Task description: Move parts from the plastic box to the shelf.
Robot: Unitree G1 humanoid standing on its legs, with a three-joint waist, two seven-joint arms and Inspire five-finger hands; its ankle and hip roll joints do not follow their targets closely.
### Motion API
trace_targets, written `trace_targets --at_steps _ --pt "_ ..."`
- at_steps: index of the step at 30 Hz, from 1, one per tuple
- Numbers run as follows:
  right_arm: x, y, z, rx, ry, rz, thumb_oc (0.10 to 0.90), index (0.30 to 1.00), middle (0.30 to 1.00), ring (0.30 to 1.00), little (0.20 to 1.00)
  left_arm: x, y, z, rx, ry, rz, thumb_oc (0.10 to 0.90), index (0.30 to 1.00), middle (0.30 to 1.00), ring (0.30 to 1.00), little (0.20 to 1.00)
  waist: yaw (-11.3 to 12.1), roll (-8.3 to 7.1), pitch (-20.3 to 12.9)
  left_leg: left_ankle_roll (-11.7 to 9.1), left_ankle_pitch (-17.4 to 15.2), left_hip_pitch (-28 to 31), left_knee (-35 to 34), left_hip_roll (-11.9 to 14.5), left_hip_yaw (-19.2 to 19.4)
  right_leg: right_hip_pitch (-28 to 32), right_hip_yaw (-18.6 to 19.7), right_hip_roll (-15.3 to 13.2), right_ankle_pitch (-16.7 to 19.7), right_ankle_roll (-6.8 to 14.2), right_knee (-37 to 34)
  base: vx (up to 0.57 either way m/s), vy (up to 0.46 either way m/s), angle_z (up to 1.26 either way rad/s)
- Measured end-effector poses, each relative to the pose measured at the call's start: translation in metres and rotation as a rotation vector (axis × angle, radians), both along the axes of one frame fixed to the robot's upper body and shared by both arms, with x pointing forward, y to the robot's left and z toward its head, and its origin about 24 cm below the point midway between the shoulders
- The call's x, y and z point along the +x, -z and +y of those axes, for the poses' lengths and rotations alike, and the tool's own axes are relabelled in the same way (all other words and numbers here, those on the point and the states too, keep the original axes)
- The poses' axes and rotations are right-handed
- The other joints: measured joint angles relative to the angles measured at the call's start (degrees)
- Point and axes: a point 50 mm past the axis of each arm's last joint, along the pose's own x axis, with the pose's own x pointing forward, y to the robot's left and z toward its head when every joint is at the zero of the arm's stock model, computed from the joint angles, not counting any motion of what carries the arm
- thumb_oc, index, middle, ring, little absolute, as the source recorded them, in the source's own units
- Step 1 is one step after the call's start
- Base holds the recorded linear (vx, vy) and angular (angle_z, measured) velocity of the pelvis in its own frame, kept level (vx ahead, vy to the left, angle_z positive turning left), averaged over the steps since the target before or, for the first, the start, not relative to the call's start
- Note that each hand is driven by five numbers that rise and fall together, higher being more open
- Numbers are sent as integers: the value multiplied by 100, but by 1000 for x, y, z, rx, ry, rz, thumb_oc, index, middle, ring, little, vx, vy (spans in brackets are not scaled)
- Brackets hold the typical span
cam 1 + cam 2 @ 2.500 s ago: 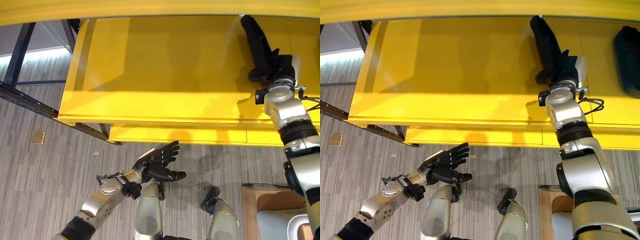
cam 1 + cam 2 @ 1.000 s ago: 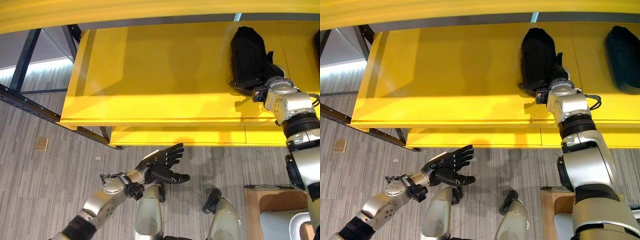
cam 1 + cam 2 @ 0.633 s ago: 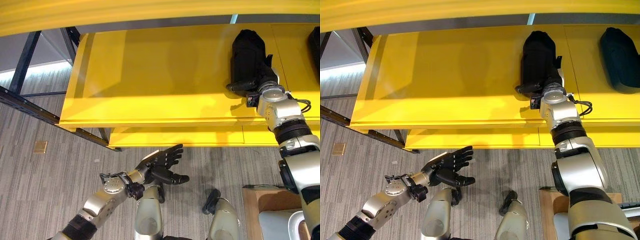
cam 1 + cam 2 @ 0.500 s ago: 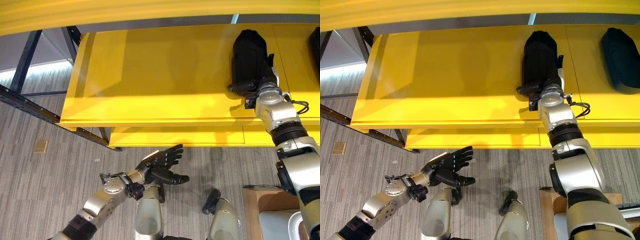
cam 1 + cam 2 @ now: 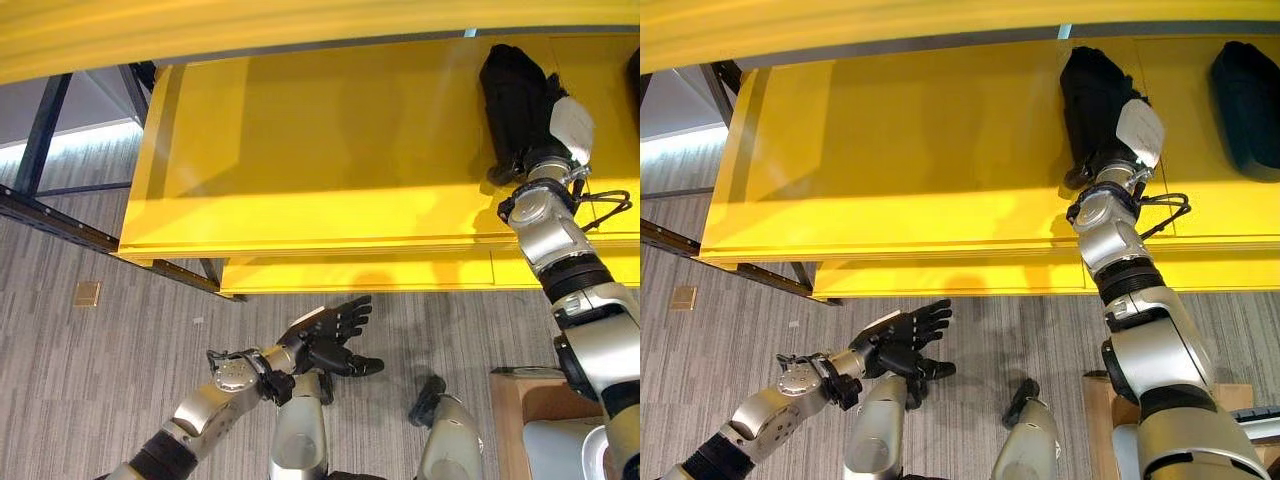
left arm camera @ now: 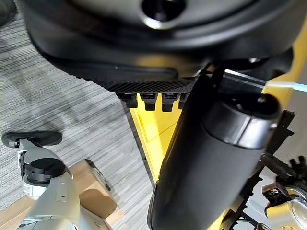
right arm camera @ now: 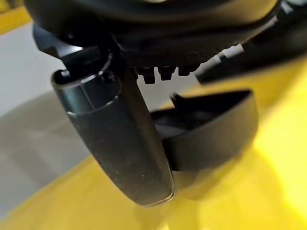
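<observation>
Placing step: black moulded plastic part [image 5: 1095, 95] lies on yellow metal shelf [image 5: 890, 150] toward right end; right hand [image 5: 1137, 130] against it, fingers unclear; left hand [image 5: 325, 335] spread, idle; next: withdraw right arm

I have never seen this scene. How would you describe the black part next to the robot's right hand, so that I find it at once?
Look at the wide yellow shelf; two black parts lie toward its right end. The one meant is the black part nearer the shelf's middle. Unlike the other black part at the far right, it has the right hand on it.
</observation>
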Motion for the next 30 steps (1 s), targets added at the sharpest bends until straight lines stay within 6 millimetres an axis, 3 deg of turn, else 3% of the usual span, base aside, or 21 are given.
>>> trace_targets --at_steps 10,11,14,17,20,26,30 --pt "-3 -10 -3 -73 -35 -60 900 1000 1000 1000 1000 -1 0 1 -2 5 -1 900 1000 1000 1000 1000 7 4 -1 -4 -6 3 -1 -2 -7 11 -12 0 -4 -5 -43 0 0 0" --pt "-4 -12 1 -79 -66 -77 900 1000 1000 1000 1000 -1 0 1 -2 5 0 900 1000 1000 1000 1000 -1 9 2 -4 -6 2 -2 -3 -5 10 -12 0 -8 -13 -51 0 0 0" --pt "-15 -27 38 -92 -291 -169 900 1000 1000 1000 1000 -1 0 1 -6 2 -2 900 1000 1000 1000 1000 -64 13 2 0 -12 3 -4 -4 4 5 -4 2 0 2 -20 0 0 0" --pt "-23 -28 66 -85 -453 -159 900 1000 1000 1000 1000 -1 0 3 -11 -8 -3 900 1000 1000 1000 1000 -99 13 2 5 -23 13 2 -4 20 4 45 2 0 2 -20 0 0 0" --pt "-25 -20 74 -55 -499 -125 900 1000 1000 1000 1000 -1 -1 4 -18 -14 -15 900 1000 1000 1000 1000 -90 13 2 6 -24 12 6 -3 17 5 47 1 0 1 -13 0 0 0" --pt "-30 26 69 194 -544 26 900 1000 1000 1000 1000 -4 1 9 -5 -20 -22 900 1000 1000 1000 1000 -168 11 2 10 -43 15 0 -2 23 5 65 6 -16 -24 -46 0 0 0" --pt "-49 63 61 372 -579 110 900 1000 1000 1000 1000 -7 -4 16 -26 -54 -62 900 1000 1000 1000 1000 -216 5 3 -2 -30 32 -81 5 26 21 69 48 6 9 -91 26 3 -1"
